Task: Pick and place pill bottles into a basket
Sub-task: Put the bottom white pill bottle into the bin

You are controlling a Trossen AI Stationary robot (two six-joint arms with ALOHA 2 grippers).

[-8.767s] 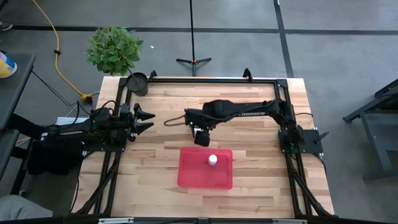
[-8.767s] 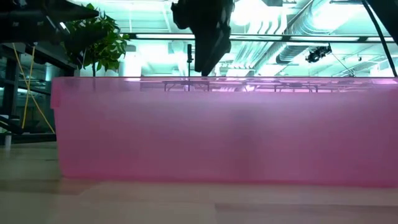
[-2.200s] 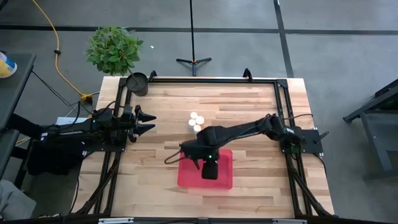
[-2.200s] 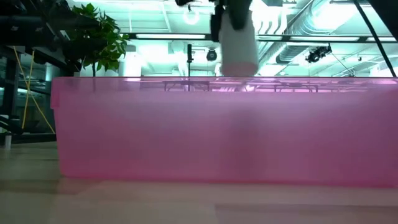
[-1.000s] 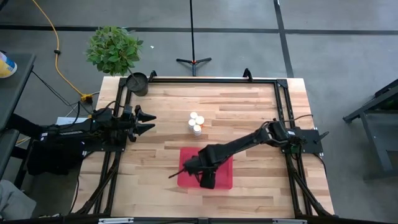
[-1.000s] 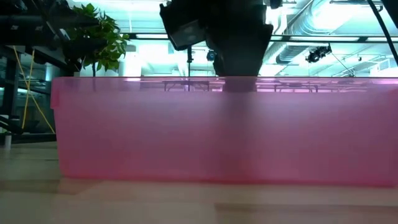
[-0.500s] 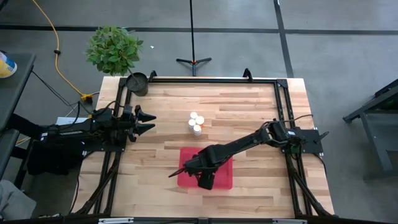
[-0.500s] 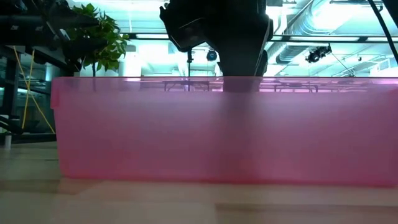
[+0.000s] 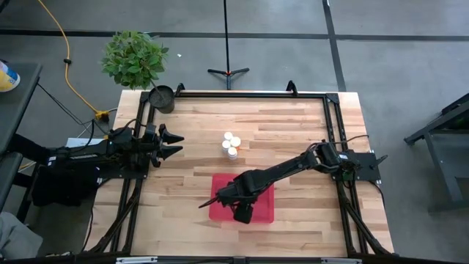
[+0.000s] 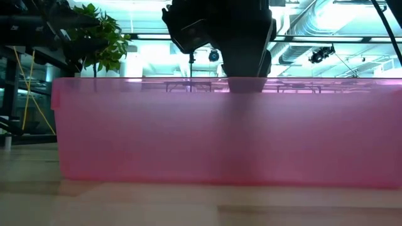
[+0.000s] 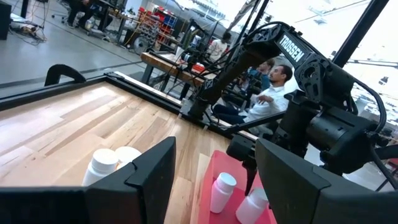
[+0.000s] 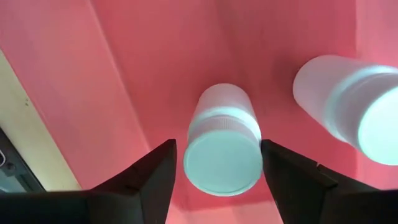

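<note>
Right end effector point(image 12: 217, 171) sat down inside the shallow red plastic tray point(image 12: 143, 56), fingers spread around a small white pill bottle point(image 12: 222, 142) standing upright between them, a second bottle point(image 12: 348, 109) just beside; left end effector point(image 9: 170, 142) idled open, well apart.

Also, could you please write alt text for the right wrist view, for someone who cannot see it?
Looking down between the right gripper's two dark open fingers, a white pill bottle stands on the red tray's floor, its round cap facing the camera. A second bottle stands beside it in the tray, apart from the first.
</note>
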